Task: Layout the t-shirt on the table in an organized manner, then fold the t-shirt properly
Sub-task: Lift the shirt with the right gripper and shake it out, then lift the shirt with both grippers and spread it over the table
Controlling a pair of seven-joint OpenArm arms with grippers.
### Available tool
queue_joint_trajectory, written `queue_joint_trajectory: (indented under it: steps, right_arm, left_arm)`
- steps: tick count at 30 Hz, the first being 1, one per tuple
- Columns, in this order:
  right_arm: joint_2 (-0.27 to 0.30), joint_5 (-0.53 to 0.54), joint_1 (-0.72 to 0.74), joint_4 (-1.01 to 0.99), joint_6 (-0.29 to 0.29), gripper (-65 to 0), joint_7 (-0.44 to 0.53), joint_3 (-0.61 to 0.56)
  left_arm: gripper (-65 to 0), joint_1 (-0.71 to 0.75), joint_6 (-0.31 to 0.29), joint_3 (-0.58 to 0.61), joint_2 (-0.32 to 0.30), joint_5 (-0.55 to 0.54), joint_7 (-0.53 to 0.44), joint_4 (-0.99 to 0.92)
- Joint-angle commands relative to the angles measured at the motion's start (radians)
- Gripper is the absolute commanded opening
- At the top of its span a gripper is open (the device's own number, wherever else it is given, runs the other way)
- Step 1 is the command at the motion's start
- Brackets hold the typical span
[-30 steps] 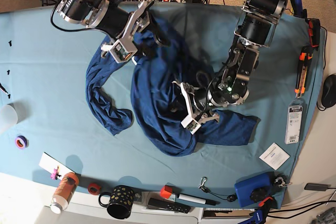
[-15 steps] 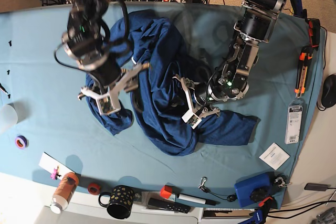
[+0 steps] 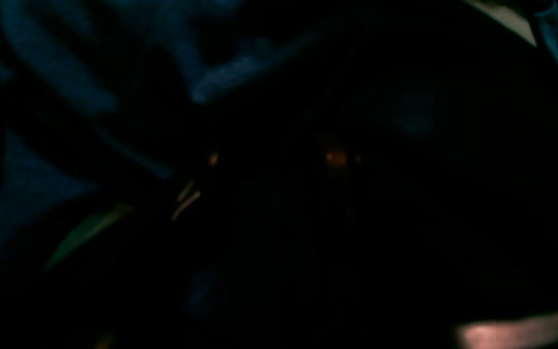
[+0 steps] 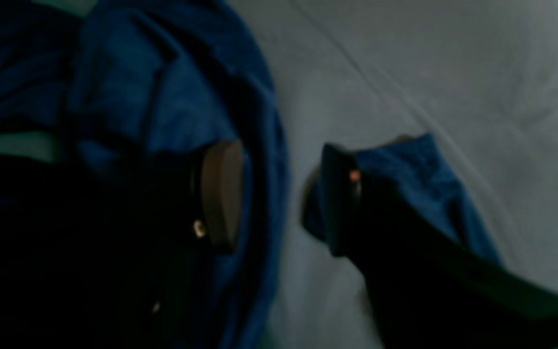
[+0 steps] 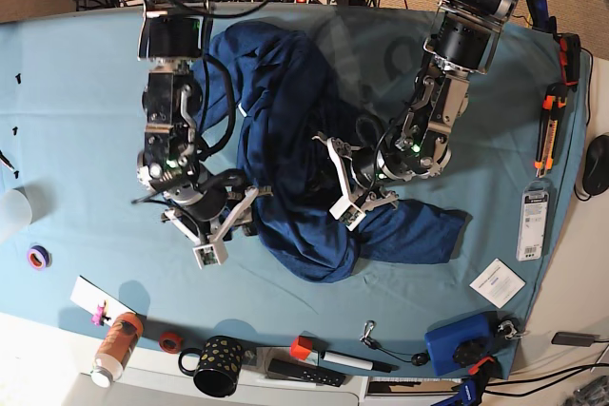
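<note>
Across the base view, one t-shirt [image 5: 295, 140] lies crumpled in the middle of the table [image 5: 76, 92], with two arms bent over it. The left gripper [image 5: 347, 187] sits on the shirt's centre folds, its white fingers spread, though whether cloth is caught between them cannot be told. The right gripper [image 5: 221, 225] hangs at the shirt's edge nearer the mug [image 5: 217, 365]. From the left wrist view comes almost nothing but darkness and blurred blue fabric, pressed close. The right wrist view shows the right gripper [image 4: 279, 194] clearly: its two fingers [image 4: 221, 194] stand apart with bare teal cloth between them, shirt folds on either side.
</note>
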Motion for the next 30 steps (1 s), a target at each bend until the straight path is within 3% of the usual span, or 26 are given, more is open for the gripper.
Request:
queue_joint_trajectory:
  steps: [1, 4, 9, 11, 14, 15, 17, 21, 24, 26, 30]
  right_arm:
    - [0.002, -0.023, 0.033, -0.006, -0.017, -38.6, 0.029, 0.002]
    - [0.002, -0.026, 0.043, -0.063, -0.018, -38.6, 0.028, 0.002]
    - [0.001, 0.062, 0.027, -0.114, 0.044, -39.7, 0.024, 0.001]
    - [0.001, 0.063, 0.026, -0.130, 0.053, -46.9, 0.022, 0.001]
    - [0.001, 0.064, 0.026, -0.142, 0.052, -64.0, 0.019, 0.001]
    - [0.001, 0.069, 0.026, -0.142, 0.052, -65.0, 0.019, 0.001]
    - [0.001, 0.130, 0.027, -0.140, 0.065, -65.0, 0.019, 0.001]
    - [-0.017, 0.326, 0.026, -0.089, 0.214, -65.0, -0.055, 0.001]
    - [-0.058, 0.403, 0.026, -0.021, 0.277, -65.0, -0.124, 0.001]
    - [-0.079, 0.438, 0.026, 0.017, 0.301, -65.0, -0.146, 0.001]
    - [-0.104, 0.502, 0.025, 0.041, 0.330, -65.0, -0.200, -0.002]
  left_arm:
    - [-40.5, -0.018, -0.005, -0.002, 0.002, -0.003, -0.003, 0.013]
    - [-40.5, -0.017, -0.005, -0.002, 0.002, -0.004, -0.003, 0.013]
    - [-40.5, -0.018, -0.005, -0.002, 0.002, -0.004, -0.021, 0.013]
    - [-40.5, -0.018, -0.005, -0.002, 0.002, -0.004, -0.021, 0.013]
    - [-40.5, -0.017, -0.005, -0.002, 0.002, -0.004, -0.021, 0.013]
    - [-40.5, -0.017, -0.005, -0.002, 0.003, -0.004, -0.022, 0.013]
    - [-40.5, -0.018, -0.005, -0.002, 0.002, -0.006, -0.039, 0.013]
    - [-40.5, -0.017, -0.004, -0.029, 0.005, -0.007, -0.101, 0.014]
    - [-40.5, -0.017, -0.005, -0.097, 0.005, -0.008, -0.100, 0.036]
    - [-40.5, -0.017, -0.005, -0.160, 0.004, -0.015, -0.098, 0.062]
    - [-40.5, -0.017, -0.006, -0.291, 0.002, -0.135, -0.042, 0.112]
